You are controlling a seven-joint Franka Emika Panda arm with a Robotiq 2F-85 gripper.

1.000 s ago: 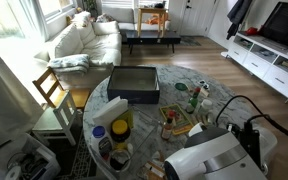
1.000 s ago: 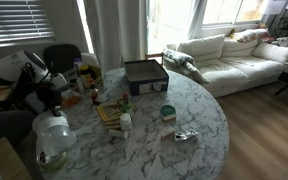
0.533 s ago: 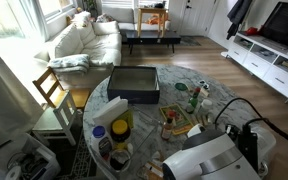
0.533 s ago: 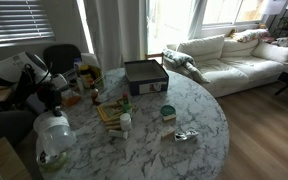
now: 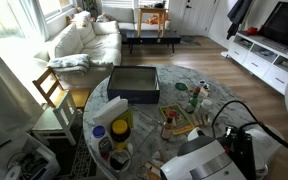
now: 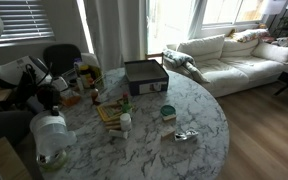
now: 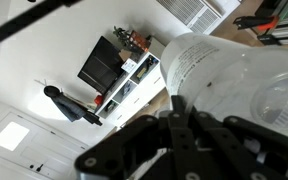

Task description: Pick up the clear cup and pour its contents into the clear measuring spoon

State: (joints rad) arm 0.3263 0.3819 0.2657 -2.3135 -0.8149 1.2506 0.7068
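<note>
Aiming for the cup point(image 5: 118, 157) beside the yellow-lidded jar point(image 5: 121, 126), we should level the gripper point(image 7: 179, 135) and straddle its rim; the gripper is nearly closed.

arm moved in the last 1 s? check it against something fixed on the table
Yes. In an exterior view the white arm housing sits lower in the frame than a second ago, farther from the black box, which has stayed put.

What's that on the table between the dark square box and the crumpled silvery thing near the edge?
A small round container with a green top stands between the dark box and the silvery thing, seen in an exterior view.
</note>
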